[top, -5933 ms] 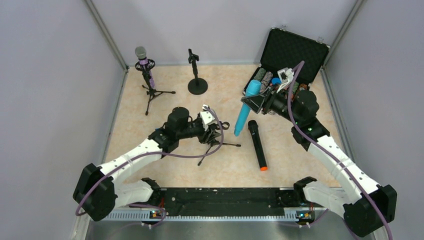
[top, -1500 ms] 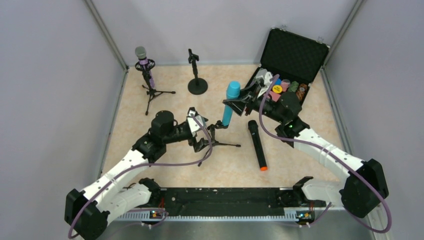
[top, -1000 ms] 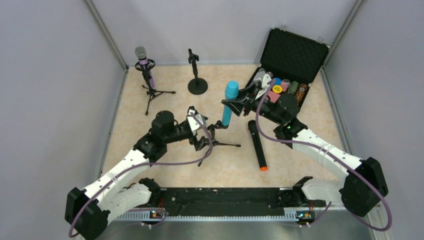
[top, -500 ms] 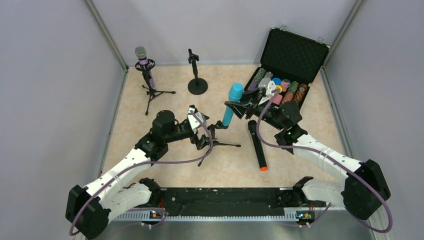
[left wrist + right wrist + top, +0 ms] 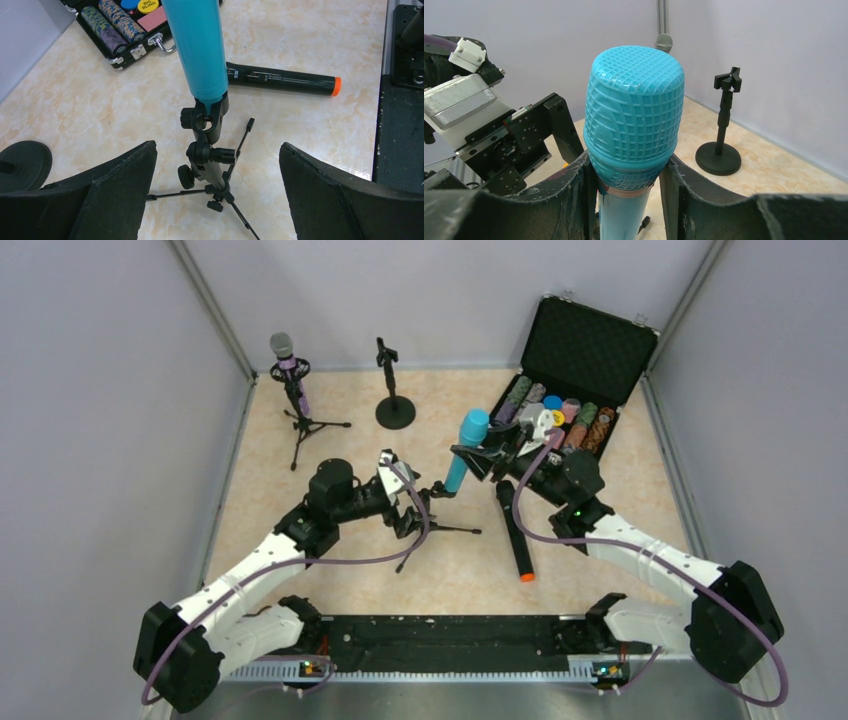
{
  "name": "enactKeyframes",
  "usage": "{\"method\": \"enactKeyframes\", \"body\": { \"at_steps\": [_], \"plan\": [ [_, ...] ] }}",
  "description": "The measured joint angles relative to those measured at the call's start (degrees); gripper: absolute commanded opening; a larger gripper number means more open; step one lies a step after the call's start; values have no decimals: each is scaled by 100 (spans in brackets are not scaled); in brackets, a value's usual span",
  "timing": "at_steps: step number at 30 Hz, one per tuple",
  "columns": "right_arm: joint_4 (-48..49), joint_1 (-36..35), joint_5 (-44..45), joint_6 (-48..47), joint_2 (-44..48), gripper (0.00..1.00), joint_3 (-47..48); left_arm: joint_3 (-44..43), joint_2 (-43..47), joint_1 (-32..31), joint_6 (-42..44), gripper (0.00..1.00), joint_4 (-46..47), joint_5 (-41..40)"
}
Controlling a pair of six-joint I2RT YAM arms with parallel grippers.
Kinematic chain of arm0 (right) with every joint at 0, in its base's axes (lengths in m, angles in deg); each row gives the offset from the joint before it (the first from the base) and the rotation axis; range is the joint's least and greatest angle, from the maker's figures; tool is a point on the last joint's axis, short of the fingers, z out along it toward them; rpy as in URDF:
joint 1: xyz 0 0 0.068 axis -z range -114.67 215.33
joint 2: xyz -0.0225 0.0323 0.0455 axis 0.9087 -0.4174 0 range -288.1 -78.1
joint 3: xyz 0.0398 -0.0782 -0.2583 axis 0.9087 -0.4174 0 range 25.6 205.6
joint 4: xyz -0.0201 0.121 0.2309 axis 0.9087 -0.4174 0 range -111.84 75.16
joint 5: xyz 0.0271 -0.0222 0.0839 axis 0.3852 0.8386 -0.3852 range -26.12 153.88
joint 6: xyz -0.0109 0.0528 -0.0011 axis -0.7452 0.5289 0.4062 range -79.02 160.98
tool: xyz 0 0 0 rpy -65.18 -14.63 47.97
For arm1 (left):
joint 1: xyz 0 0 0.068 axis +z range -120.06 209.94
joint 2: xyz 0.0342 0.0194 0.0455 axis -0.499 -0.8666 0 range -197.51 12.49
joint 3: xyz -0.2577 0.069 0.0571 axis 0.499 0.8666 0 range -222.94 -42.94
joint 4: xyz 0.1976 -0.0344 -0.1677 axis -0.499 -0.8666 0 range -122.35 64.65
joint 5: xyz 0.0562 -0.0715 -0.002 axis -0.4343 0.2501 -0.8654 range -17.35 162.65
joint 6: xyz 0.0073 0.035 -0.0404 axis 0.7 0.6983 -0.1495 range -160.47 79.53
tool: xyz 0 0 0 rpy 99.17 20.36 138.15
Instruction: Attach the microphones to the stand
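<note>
Tabletop: beige marbled surface (image 5: 330, 450) between grey walls, viewed from above.
Light blue microphone (image 5: 465, 448): near the centre, head leaning toward 1 o'clock, lower end in contact with the clip of the small black tripod stand (image 5: 206, 150); fully seated or only resting, impossible to tell.
Right gripper (image 5: 629, 185): clenched on the light blue microphone, just under the ribbed head.
Left gripper (image 5: 216, 148): released, fingers wide apart on both sides of the small black tripod stand, touching nothing.
Other microphones: glittery purple microphone with silver mesh head (image 5: 288, 365) upright in another tripod stand (image 5: 300, 425) at 10 o'clock; black microphone with orange end (image 5: 515, 530) flat at 4 o'clock, near the tripod legs.
Free stand: black round-base stand (image 5: 393, 390) at 11 o'clock, clip empty.
Risk, tipping: likely fall of the light tripod on release, because of the tilted body and no hold on the stand.
Risk, slipping: possible escape of the tail from the clip under an off-axis push.
Risk, collision: possible knock against the black microphone, or the open black case of poker chips (image 5: 575, 380) at 1 o'clock.
Hidden: inside of the clip, covered by the blue body; tripod legs cut off in the left wrist view; lower body absent from the right wrist view.
</note>
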Motion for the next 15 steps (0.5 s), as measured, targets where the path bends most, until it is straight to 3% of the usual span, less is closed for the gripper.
{"method": "enactKeyframes", "body": {
  "at_steps": [15],
  "plan": [
    [146,-273,470,-142,-13,0,-131,0,-81,0,-72,96,39,-4]
  ]
}}
